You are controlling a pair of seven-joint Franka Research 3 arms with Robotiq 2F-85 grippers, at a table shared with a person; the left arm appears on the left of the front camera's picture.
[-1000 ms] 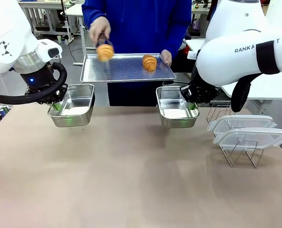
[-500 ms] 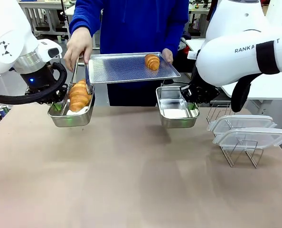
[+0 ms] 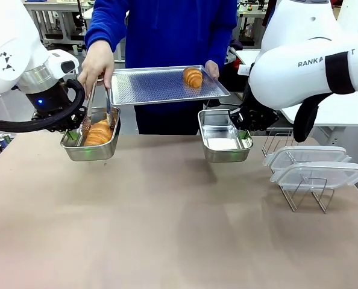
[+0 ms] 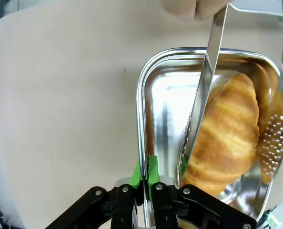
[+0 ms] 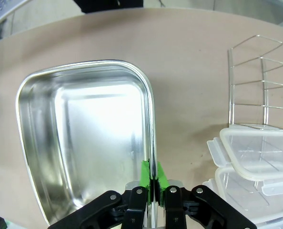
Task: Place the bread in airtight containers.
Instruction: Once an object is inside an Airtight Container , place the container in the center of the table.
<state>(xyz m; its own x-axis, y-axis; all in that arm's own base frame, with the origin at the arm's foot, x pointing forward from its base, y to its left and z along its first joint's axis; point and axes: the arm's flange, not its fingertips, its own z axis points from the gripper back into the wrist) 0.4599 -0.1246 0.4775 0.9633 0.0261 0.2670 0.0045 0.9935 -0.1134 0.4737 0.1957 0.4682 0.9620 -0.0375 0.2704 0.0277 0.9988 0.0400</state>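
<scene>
Croissant (image 3: 98, 133) lies in left pan (image 3: 88, 152), held in the air at 10 o'clock over the bench (image 3: 167, 229). Tongs (image 3: 108, 103) straddle it, one blade along each side, tips down in the pan. A hand (image 3: 97, 59) grips the tongs from 12 o'clock above the pan. Left pincer (image 4: 144, 172) pinches the pan's rim at the pan's 9 o'clock side in front view, green pads pressed on either face of the wall.

Second croissant (image 3: 193, 77) sits at the 2 o'clock corner of the tray (image 3: 149, 90), which is held level in the air beyond the pans; the person's other hand (image 3: 211, 71) holds the tray's 3 o'clock edge.

Right pan (image 3: 226, 155) is held in the air at 1 o'clock over the bench, nothing inside. Right pincer (image 5: 152, 175) pinches its rim at the pan's 3 o'clock side, pads tight on the wall.

Two lids (image 3: 314, 168) rest stacked on the rack (image 3: 305, 197) at 3 o'clock, near the right pan, not touching it.
</scene>
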